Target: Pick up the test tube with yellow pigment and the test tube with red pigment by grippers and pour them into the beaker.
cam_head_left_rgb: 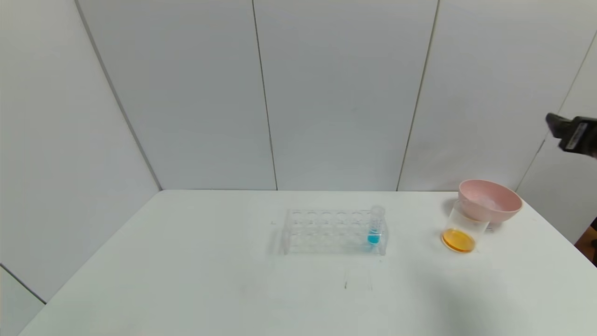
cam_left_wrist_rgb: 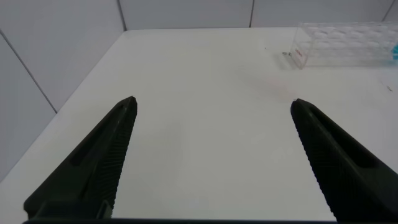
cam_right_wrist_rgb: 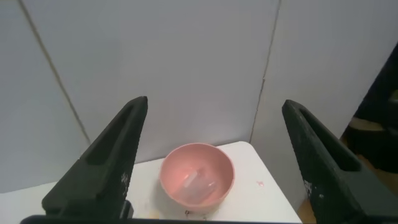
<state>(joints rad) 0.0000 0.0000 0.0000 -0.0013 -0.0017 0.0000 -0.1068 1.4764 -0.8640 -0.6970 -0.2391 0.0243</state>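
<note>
White table top (cam_head_left_rgb: 210,280) fills the lower part of the head view. A clear tube rack (cam_head_left_rgb: 333,232) stands near the middle of it. One tube with blue liquid (cam_head_left_rgb: 375,227) stands upright in the rack's end at 3 o'clock. Past the rack, at 3 o'clock from it, the beaker (cam_head_left_rgb: 461,232) sits on the table with orange-yellow liquid pooled in its bottom. A pink bowl (cam_head_left_rgb: 489,200) is right behind the beaker, at 1 o'clock from it, and from here the beaker's top edge overlaps the bowl's near side. I cannot tell if the two touch. High up at 3 o'clock in this view, the right gripper (cam_head_left_rgb: 570,132) hangs in the air in front of the grey wall, well above the bowl. From here I cannot tell how its claw stands. I cannot see the yellow tube or the red tube standing anywhere on the table.

Next, the left wrist view. The left gripper (cam_left_wrist_rgb: 214,107) hangs over a bare part of the table with its two black fingers wide apart and nothing between them. The rack shows far off, near the table's far edge, with a bit of blue at its end.

Last, the right wrist view. The right gripper's claw is spread wide and holds nothing. Below and between the fingers sits the pink bowl, with something clear lying inside it that I cannot make out.
</note>
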